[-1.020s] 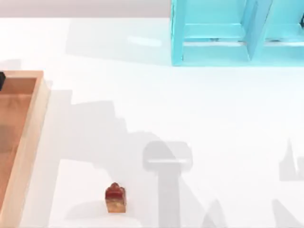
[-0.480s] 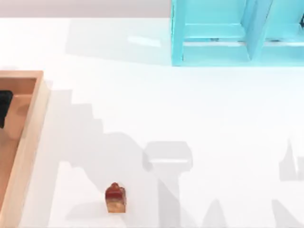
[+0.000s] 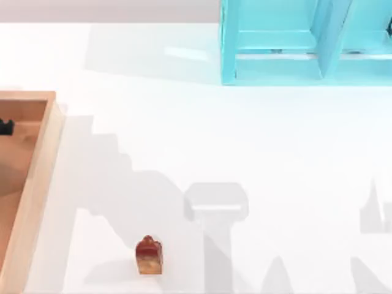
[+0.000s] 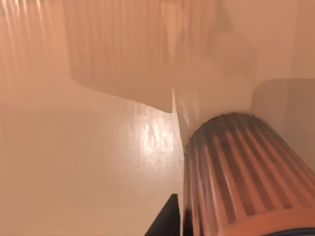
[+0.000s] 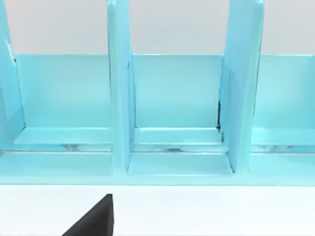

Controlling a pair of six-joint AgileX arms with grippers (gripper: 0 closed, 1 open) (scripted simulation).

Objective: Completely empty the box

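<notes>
The white table carries three things. The wooden box sits at its left edge. A small red-and-tan block stands on the tabletop to the right of the box, near the front. The turquoise shelf unit stands far back, well apart from the box.

— What is the box made of?

— You're looking at wood: pale tan walls, matt, and an orange-brown floor that takes a soft shine in the left wrist view.

— And the ribbed cylinder lying in it?

— Grooved lengthwise, orange-brown, with a dull sheen.

— The rest?

— Your surface is smooth, white, faintly reflective. The shelf unit looks like glossy turquoise painted board. The small block is red-brown and shiny.
</notes>
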